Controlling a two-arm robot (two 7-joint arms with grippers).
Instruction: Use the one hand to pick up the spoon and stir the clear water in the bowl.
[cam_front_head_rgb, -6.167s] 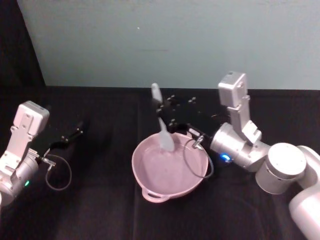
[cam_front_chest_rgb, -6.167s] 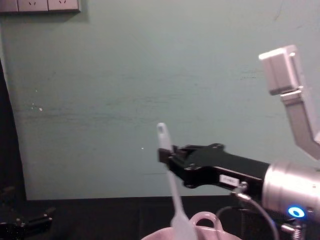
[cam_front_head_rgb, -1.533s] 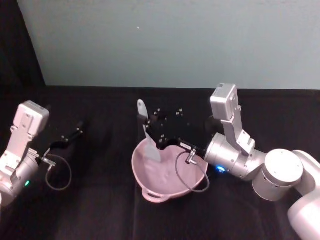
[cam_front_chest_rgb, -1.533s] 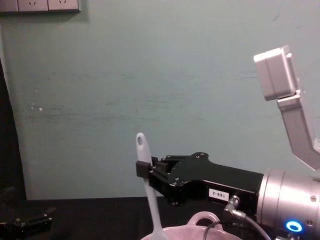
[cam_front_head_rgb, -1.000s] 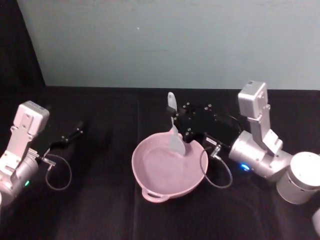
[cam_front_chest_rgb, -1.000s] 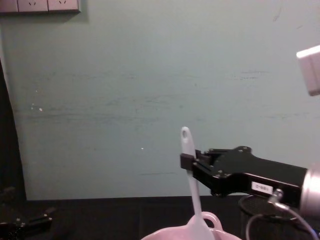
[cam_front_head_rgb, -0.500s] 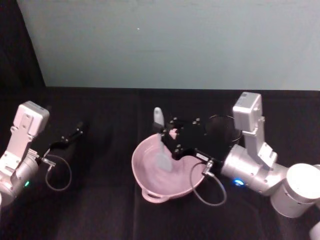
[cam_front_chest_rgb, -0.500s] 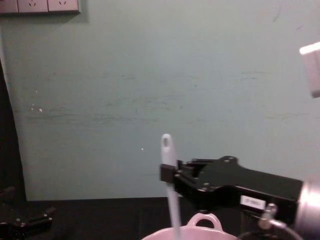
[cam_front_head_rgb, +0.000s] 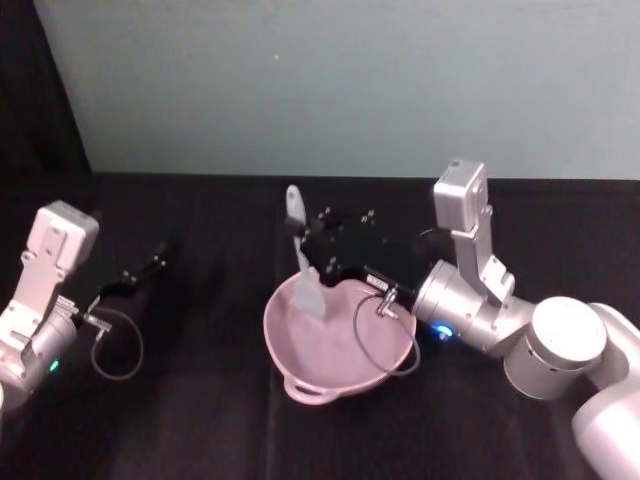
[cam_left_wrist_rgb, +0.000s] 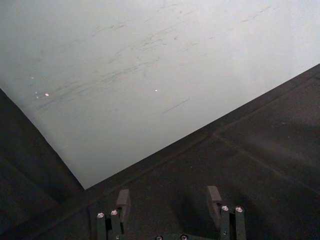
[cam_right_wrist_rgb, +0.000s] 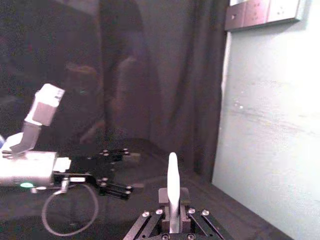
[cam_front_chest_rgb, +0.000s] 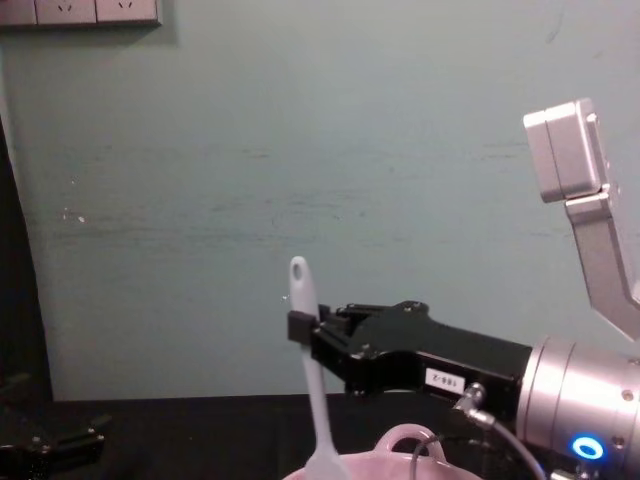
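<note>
My right gripper (cam_front_head_rgb: 304, 246) is shut on the flat handle of the white spoon (cam_front_head_rgb: 300, 255), just below its holed end. The spoon stands nearly upright with its wide head dipped inside the pale pink bowl (cam_front_head_rgb: 277, 345), near the far left rim. From the chest, the black right gripper (cam_front_chest_rgb: 299, 326) reaches in from the right, clamping the spoon (cam_front_chest_rgb: 309, 375) to the left of the bowl's loop handle (cam_front_chest_rgb: 404, 438). The right wrist view has the spoon handle (cam_right_wrist_rgb: 172, 180) rising between the fingers (cam_right_wrist_rgb: 164, 196). My left gripper (cam_front_head_rgb: 148, 268) rests open at the far left, its fingers (cam_left_wrist_rgb: 122, 201) apart over the bare cloth.
A black cloth (cam_front_head_rgb: 200, 400) covers the table, with a pale green wall (cam_front_head_rgb: 330, 80) behind it. A grey cable (cam_front_head_rgb: 385, 345) from the right wrist loops over the bowl's right side. Another cable loop (cam_front_head_rgb: 118, 345) lies by the left arm.
My right gripper has carried the spoon leftward and toward the bowl's far edge, the head still inside the bowl. The left arm has not moved.
</note>
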